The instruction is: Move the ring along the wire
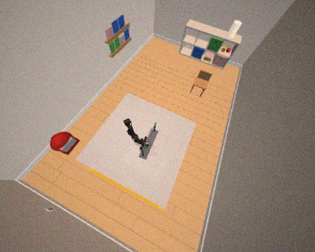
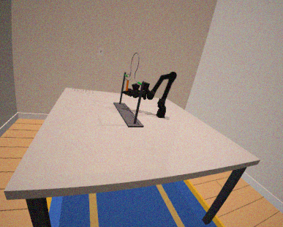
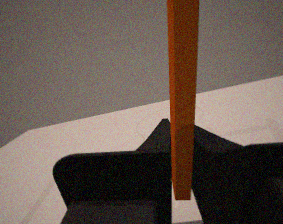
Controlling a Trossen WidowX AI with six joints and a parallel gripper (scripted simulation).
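In the wrist view the orange handle [image 3: 182,100] stands upright between my two dark fingers, and my gripper [image 3: 170,124] is shut on its lower end. In the exterior view the handle [image 2: 126,85] hangs beside the far post [image 2: 121,89], under that post's green wire end [image 2: 126,76]. The gripper [image 2: 134,91] reaches it from the right, between the two posts. The near post [image 2: 137,103] has its own green end. The thin grey wire [image 2: 136,63] loops high above the posts. The ring itself is too small to make out. In the top view the arm [image 1: 134,134] and the grey base strip [image 1: 149,143] are tiny.
The posts stand on a dark grey base strip [image 2: 128,115] on a pale table [image 2: 100,146]. The arm's base [image 2: 160,110] stands to the right of the strip. Walls lie behind and to the right of the table.
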